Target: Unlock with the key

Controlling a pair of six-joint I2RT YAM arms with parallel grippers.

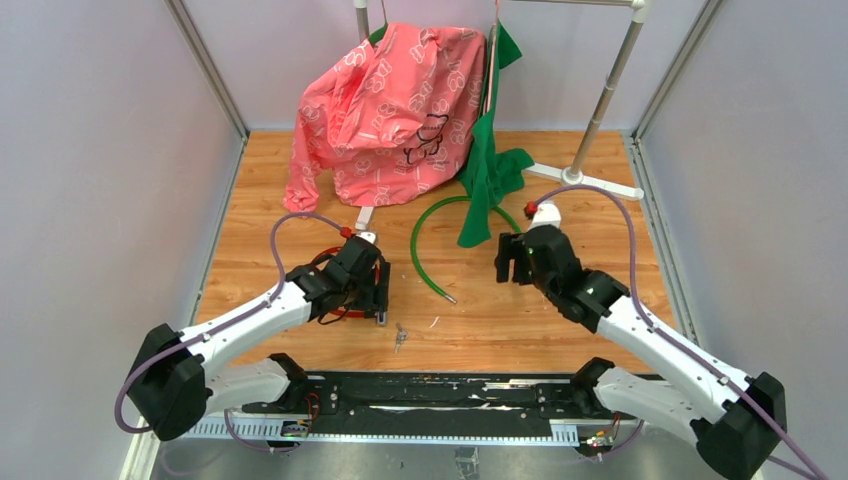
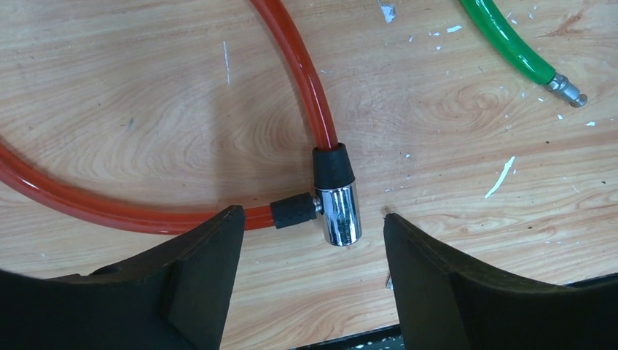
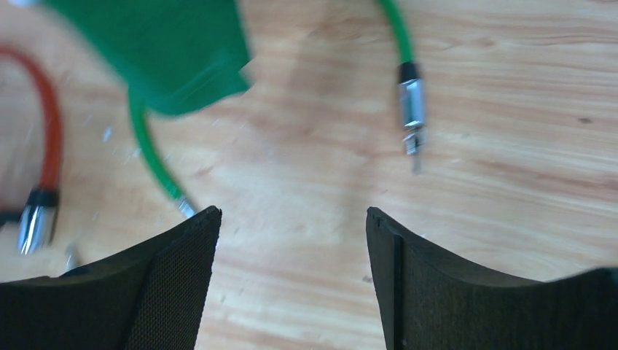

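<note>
top view: the left gripper (image 1: 381, 295) hangs over the red cable lock (image 1: 322, 258) on the wooden table (image 1: 560, 310). a small key (image 1: 400, 336) lies on the wood just beside it, toward the arm bases. the right gripper (image 1: 506, 258) hangs near the green cable (image 1: 418, 250).

left wrist: the jaws stand wide apart, with the red lock's chrome cylinder (image 2: 340, 213) on the wood between them, not touched.

right wrist: the jaws are apart with nothing between them. the green cable's metal end (image 3: 412, 109) lies ahead, blurred.
</note>
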